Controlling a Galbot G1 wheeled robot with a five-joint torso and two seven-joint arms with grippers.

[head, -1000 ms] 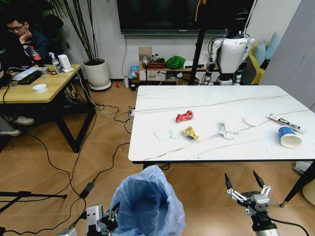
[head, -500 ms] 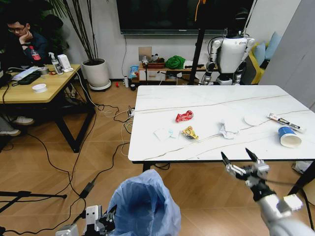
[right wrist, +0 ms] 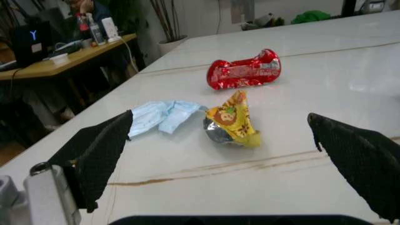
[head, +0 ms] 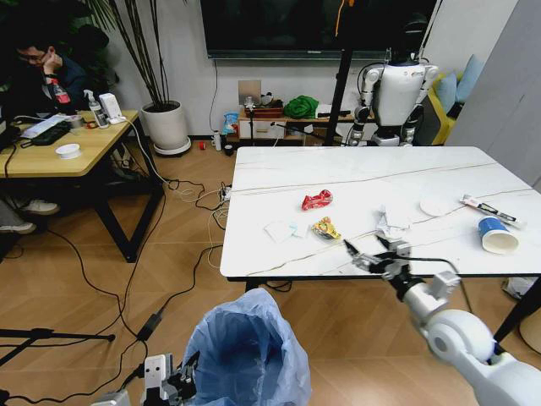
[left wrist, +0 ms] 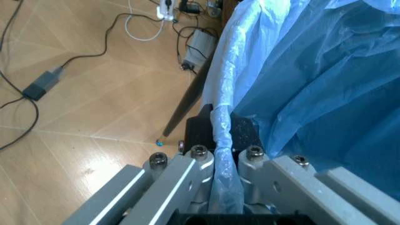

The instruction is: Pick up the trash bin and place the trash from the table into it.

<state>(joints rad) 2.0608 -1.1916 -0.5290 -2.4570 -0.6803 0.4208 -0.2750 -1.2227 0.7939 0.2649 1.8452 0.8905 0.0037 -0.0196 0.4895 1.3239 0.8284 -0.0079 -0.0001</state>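
The trash bin [head: 247, 351], lined with a crinkled light-blue bag, sits low at the near edge of the scene, left of centre and in front of the table [head: 372, 173]. The left gripper [head: 173, 382] is beside the bin's left side, its fingers [left wrist: 198, 165] pressed together on a fold of the bag at the rim, so the plastic runs up between them. The right gripper [head: 368, 249] reaches over the table's near edge, its two black fingers [right wrist: 100, 152] spread wide apart and holding nothing. Just beyond it on the marble top lies a yellow wrapper [head: 325, 227], with a crushed red can [head: 317, 200] a little farther back and a pale blue face mask [head: 281, 230] to the left of the yellow one. To the right lie a white crumpled tissue [head: 392, 220], a white disc [head: 436, 206], a thin white tube [head: 490, 211] and a blue paper cup [head: 496, 235] on its side near the table's right end.
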